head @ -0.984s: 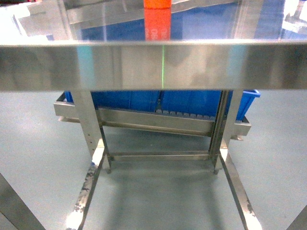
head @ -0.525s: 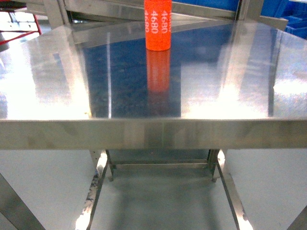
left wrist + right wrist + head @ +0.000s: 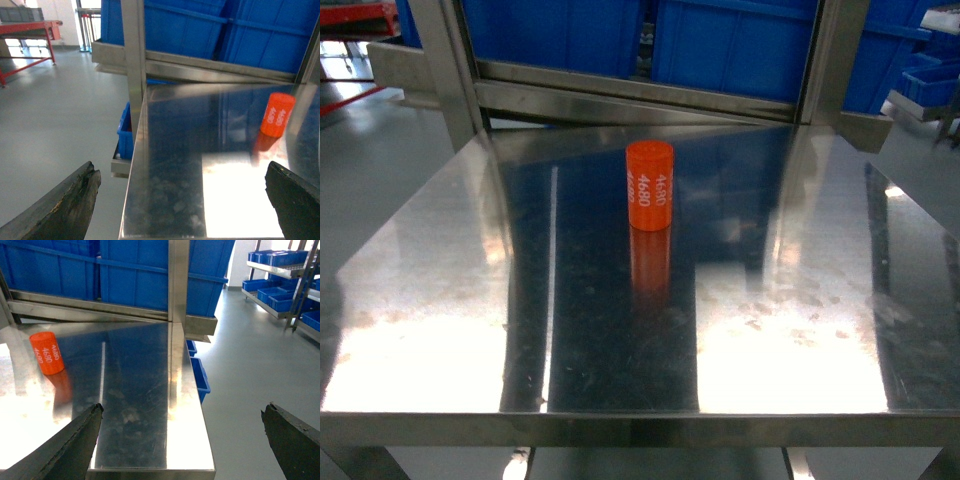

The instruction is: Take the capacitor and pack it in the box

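Capacitor first: the orange cylindrical capacitor (image 3: 649,199) with white "4680" printed down its side stands upright on the shiny stainless steel worktop (image 3: 440,300), toward the far edge and roughly midway between the left and right edges. Nothing is touching it, and you can see its orange reflection smeared on the metal just in front of it.

Both grippers are spread wide with nothing between the fingers. The left gripper (image 3: 185,200) hangs by the worktop's left edge, with one dark worn finger (image 3: 60,205) out over the grey floor (image 3: 55,115) and the other over the steel; the capacitor sits well off to its right, near the far edge. The right gripper (image 3: 185,440) is near the right front corner, and from there the capacitor shows up at far left, well apart from it.

Behind the far edge there's a steel rack frame (image 3: 450,70) holding big blue plastic bins (image 3: 730,50). The right wrist view also catches more blue bins on a shelf unit (image 3: 280,270) across the floor, and the left wrist view shows a red-framed table (image 3: 30,35) in the distance.

The pink box doesn't show up in any view.
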### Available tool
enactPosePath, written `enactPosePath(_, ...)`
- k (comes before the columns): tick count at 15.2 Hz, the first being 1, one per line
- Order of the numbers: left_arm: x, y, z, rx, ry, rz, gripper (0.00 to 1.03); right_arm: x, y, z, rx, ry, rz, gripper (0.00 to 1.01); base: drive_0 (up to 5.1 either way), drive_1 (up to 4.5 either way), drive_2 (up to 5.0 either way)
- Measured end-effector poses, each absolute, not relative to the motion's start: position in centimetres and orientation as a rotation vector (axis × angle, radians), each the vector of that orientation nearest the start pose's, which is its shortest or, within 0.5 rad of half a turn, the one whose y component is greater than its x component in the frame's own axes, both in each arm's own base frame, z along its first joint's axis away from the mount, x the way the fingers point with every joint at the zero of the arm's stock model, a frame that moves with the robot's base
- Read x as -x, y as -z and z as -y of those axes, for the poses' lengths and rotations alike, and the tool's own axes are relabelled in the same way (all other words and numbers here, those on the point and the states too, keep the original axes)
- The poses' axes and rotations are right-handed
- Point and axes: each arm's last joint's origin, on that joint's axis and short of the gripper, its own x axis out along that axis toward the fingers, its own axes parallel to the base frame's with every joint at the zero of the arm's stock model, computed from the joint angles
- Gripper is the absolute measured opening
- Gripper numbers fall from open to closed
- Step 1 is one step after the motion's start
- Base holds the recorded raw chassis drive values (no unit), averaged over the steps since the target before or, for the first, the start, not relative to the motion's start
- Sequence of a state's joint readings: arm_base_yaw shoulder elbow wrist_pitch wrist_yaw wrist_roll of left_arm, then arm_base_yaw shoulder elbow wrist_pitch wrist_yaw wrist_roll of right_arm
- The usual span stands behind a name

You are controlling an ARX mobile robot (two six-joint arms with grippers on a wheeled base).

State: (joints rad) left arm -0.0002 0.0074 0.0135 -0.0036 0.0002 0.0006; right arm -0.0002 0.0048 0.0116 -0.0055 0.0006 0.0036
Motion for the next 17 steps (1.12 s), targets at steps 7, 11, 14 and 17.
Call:
enactPosePath(7, -9.7, -16.7, 0.0, -0.001, 0.0, 0.002, 0.98, -9.7, -16.7, 0.0, -0.002, 0.001, 0.002, 0.98, 0.1, 0.14, 0.1)
enactPosePath(11, -9.7, -16.7, 0.0, -0.001, 0.0, 0.002, 0.98, -9.7, -16.7, 0.0, -0.002, 0.0, 0.002, 0.98, 0.0, 0.0, 0.0)
enactPosePath(14, -9.7, -16.7, 0.0, -0.001, 0.0, 0.002, 0.98, -9.7, -16.7, 0.0, -0.002, 0.0, 0.002, 0.98, 0.0, 0.0, 0.0)
enactPosePath(17, -11.6, -17.8, 1.2, 0.089, 0.139, 0.025, 0.98, -9.7, -16.7, 0.0, -0.002, 0.001, 0.001, 0.98, 0.0, 0.0, 0.0)
